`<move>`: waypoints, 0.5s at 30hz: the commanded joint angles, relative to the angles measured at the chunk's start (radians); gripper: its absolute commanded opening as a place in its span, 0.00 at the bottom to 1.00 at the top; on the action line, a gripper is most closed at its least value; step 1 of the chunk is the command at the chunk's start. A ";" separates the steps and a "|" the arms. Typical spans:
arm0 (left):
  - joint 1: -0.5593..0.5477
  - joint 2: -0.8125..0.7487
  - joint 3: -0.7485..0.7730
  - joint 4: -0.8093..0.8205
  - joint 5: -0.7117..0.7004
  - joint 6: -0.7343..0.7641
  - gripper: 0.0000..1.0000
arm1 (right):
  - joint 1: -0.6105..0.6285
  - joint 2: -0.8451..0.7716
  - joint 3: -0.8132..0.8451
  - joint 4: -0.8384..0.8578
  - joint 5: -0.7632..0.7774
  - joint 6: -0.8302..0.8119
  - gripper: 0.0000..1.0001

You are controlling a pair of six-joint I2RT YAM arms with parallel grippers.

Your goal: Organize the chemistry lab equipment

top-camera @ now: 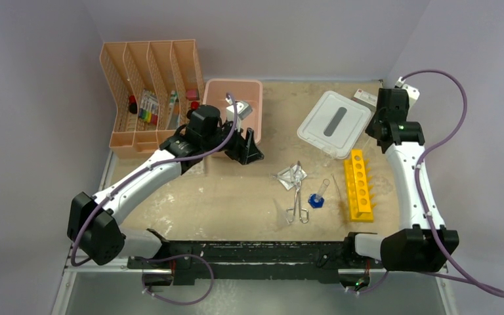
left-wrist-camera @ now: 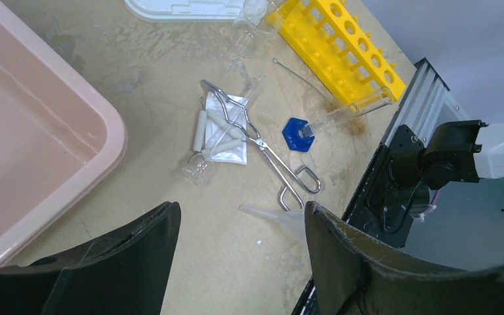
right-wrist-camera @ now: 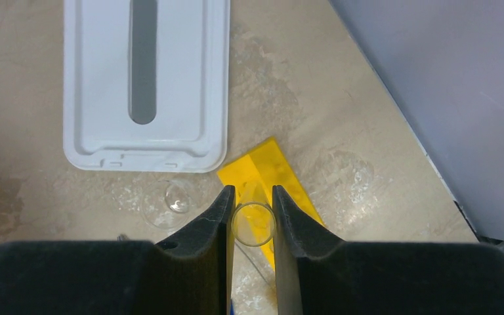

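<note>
Two states: left gripper (left-wrist-camera: 241,211) open, empty; right gripper (right-wrist-camera: 253,216) clamped on a clear round tube (right-wrist-camera: 254,225) by the yellow holed rack (right-wrist-camera: 268,163)'s far end.

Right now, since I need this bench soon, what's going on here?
The right end effector is closed on a clear tube, held over one end of the yellow rack, near the white lid. The left end effector hangs open and empty beside the pink bin. Metal forceps, a small bag and a blue-based cylinder sit loose on the table, not yet sorted.
</note>
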 commanded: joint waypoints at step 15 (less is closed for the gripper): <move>-0.001 0.039 -0.003 0.058 0.032 -0.025 0.67 | -0.008 -0.033 -0.145 0.139 -0.020 0.055 0.17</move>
